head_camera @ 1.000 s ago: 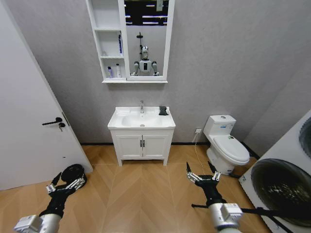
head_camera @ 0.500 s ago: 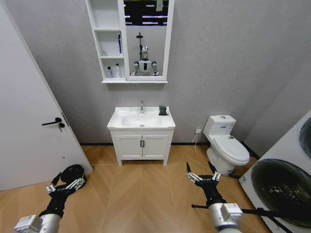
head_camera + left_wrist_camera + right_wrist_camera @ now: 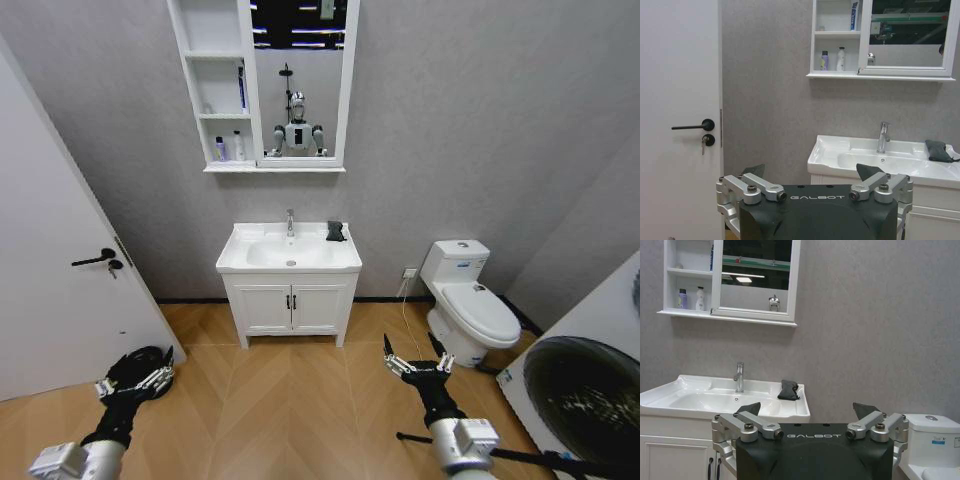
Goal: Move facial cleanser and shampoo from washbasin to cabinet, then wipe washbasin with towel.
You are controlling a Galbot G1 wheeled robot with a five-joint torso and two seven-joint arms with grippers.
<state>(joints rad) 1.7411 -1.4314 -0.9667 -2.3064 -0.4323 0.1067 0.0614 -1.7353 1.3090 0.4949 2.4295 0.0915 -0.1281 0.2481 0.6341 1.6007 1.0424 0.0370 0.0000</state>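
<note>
From my head camera, the washbasin (image 3: pixel 289 254) sits against the wall across the floor, with the dark towel (image 3: pixel 335 231) on its back right corner. Two small bottles (image 3: pixel 228 148) stand on the cabinet's (image 3: pixel 262 85) lowest shelf. My left jaws (image 3: pixel 135 384) and right jaws (image 3: pixel 415 364) hang low, both spread and holding nothing.

Left wrist camera: the towel (image 3: pixel 938 150) lies right of the tap (image 3: pixel 883 137).

Right wrist camera: towel (image 3: pixel 788 390) beside the tap (image 3: pixel 739 377), toilet (image 3: pixel 932 442) off to the side.

Even, soft indoor light; sharp frames, head view edges bowed
</note>
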